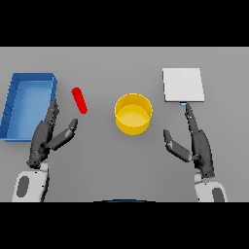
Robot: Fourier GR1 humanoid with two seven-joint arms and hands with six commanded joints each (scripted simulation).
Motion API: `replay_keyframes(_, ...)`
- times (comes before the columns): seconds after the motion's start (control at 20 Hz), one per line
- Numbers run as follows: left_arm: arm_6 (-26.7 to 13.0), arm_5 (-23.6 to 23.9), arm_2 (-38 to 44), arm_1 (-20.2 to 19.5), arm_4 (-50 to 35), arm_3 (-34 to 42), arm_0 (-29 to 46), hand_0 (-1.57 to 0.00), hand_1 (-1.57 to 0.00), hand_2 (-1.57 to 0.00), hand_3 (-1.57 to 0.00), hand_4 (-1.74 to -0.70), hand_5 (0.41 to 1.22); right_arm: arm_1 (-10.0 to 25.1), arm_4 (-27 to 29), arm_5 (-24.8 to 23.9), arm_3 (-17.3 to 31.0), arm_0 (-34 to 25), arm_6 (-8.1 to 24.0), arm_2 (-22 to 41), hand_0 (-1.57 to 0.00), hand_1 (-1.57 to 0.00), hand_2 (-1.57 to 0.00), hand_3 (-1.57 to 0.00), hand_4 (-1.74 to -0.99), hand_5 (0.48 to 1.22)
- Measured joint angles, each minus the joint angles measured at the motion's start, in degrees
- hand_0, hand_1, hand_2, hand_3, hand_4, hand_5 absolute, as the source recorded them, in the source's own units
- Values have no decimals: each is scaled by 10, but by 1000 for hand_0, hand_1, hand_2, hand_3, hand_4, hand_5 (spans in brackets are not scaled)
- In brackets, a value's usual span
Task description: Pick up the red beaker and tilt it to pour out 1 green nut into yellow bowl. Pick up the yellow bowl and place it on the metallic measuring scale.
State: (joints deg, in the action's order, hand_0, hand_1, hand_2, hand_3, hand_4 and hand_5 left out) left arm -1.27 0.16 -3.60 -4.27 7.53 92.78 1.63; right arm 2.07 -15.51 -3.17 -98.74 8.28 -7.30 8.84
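The round yellow bowl (133, 114) stands upright near the middle of the grey table (121, 165), and everything else is placed around it. To the bowl's left, with a gap of bare table between, the small red cylindrical beaker (79, 100) stands upright. Further left of the bowl, past the beaker, sits an open rectangular blue tray (48, 78) (its floor shows blue and bare). To the bowl's upper right lies the flat, pale square metallic measuring scale (182, 84), apart from the bowl. Nothing stands between the bowl and the scale, or between the bowl and the beaker. The bowl's inside shows only yellow; I cannot tell whether the beaker holds anything.

The left hand (44, 138) hovers below and left of the beaker, fingers straight and thumb spread, holding nothing. The right hand (199, 143) is to the bowl's lower right, fingers straight, thumb apart, fingertips (187, 108) reaching just below the scale's near edge.
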Motion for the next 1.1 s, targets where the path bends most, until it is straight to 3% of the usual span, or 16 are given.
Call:
replay_keyframes(0.1,9,6,-2,4,11,-31,-27,1,1,1,1,-1116,627,-1,-8,-4,0,-2,17,2,1,1,1,1,-1143,650)
replay_keyframes(0.4,49,26,25,9,20,-159,-115,1,1,1,1,-1150,632,2,26,10,-5,-7,18,-13,1,1,1,1,-1213,664)
replay_keyframes(0.6,75,31,43,10,18,-231,-167,1,1,1,1,-1175,635,6,30,11,7,-8,-2,-19,1,1,1,1,-1233,666)
replay_keyframes(0.8,109,40,55,19,21,-312,-219,1,1,1,1,-1206,636,2,24,6,6,-17,22,-17,1,1,1,1,-1247,673)
replay_keyframes(1.1,145,66,68,18,40,-405,-295,1,1,1,1,-1261,671,4,31,16,-5,-8,5,-13,1,1,1,1,-1267,692)
